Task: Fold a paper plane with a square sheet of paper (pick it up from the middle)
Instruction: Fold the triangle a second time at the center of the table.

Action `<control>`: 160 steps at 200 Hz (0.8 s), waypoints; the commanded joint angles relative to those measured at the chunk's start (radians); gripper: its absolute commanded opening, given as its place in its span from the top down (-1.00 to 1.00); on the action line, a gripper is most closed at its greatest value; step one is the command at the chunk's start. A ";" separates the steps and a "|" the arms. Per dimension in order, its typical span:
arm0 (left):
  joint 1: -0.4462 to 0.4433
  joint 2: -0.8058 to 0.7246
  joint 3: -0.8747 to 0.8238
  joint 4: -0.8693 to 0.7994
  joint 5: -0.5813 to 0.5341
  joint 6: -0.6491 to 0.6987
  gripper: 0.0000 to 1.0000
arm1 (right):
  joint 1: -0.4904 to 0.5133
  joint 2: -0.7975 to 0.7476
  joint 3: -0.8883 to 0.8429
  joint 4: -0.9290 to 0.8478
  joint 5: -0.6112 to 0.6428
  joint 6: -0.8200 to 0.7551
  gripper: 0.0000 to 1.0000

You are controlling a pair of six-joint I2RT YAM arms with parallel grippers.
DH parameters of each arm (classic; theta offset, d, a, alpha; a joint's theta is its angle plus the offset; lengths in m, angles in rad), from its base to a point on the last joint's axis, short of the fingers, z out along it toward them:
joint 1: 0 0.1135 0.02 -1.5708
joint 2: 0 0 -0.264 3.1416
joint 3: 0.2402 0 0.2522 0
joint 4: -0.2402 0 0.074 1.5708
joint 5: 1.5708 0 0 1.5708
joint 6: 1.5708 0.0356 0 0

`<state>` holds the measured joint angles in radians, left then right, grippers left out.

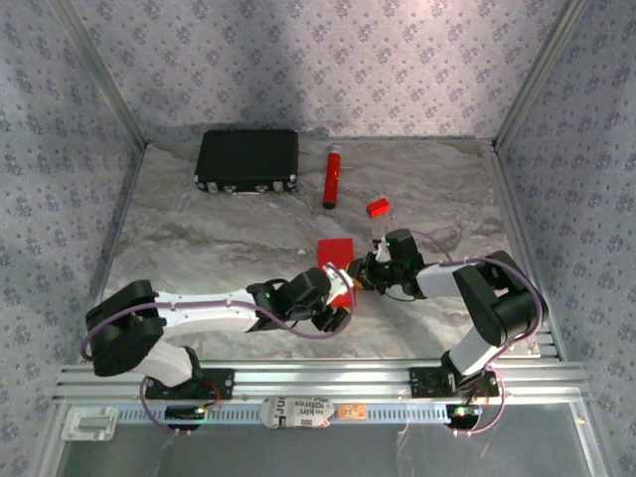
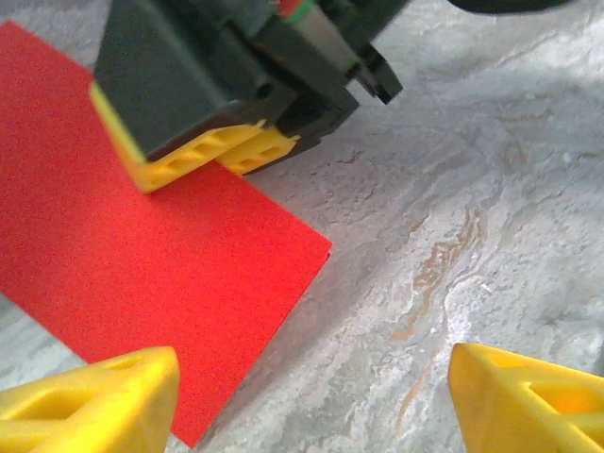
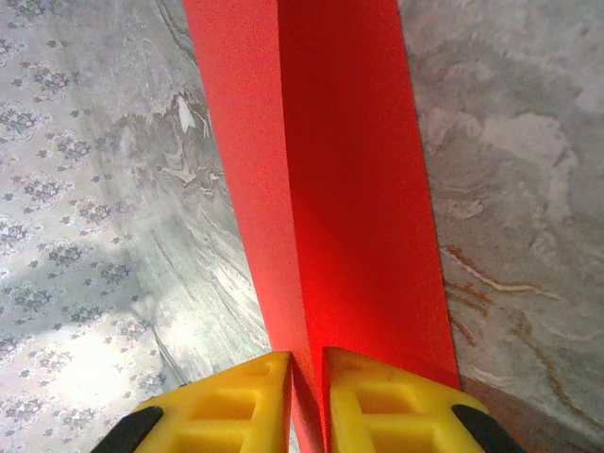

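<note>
While the left arm lies low and stretched from its base toward the middle of the table (image 1: 219,248), its left gripper (image 1: 343,298) points at the near edge of the square sheet of paper (image 1: 335,250), and the right arm bends back at a raised elbow and reaches leftward so that the right gripper (image 1: 360,270) meets the same sheet from the other side. In the left wrist view the left gripper (image 2: 311,401) stands wide open and holds nothing. Its chunky yellow fingers (image 2: 94,396) have ribbed, hollowed sides; one hangs over the sheet's corner, the other over bare table, and I cannot tell whether either touches. The sheet (image 2: 142,274) lies flat there, thin, matte and bright red with crisp straight edges and a sharp corner. The right gripper (image 2: 212,156), a black body with yellow tips, presses down on its far part. From the right wrist view the right gripper (image 3: 307,396) is clamped on the sheet (image 3: 330,189), its two yellow fingers (image 3: 236,406) nearly together with red paper pinched in the thin slot between them. A straight line runs up the paper from that pinch, one side brightly lit and the other shaded. The table is smooth and grey with brown-veined marbling. Well behind the sheet sit a rectangular black case (image 1: 247,159) and a slim red tube (image 1: 331,175), and the walls (image 1: 298,60) carry a pale floral pattern.
</note>
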<state>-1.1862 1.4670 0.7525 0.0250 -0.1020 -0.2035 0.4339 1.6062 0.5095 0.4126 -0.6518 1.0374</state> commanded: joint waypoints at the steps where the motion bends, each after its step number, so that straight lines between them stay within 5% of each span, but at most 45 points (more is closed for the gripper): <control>1: -0.036 0.054 0.058 -0.056 -0.134 0.091 -0.53 | -0.007 -0.009 0.024 -0.040 -0.020 -0.020 0.65; 110: -0.103 0.219 0.131 -0.017 -0.381 0.207 -0.59 | -0.003 -0.020 0.024 -0.046 -0.011 -0.002 0.63; 160: -0.103 0.251 0.154 0.003 -0.383 0.237 -0.57 | -0.003 -0.022 0.023 -0.044 -0.008 -0.002 0.63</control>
<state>-1.2835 1.7027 0.8768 0.0048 -0.4591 0.0032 0.4332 1.6035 0.5152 0.3874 -0.6518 1.0378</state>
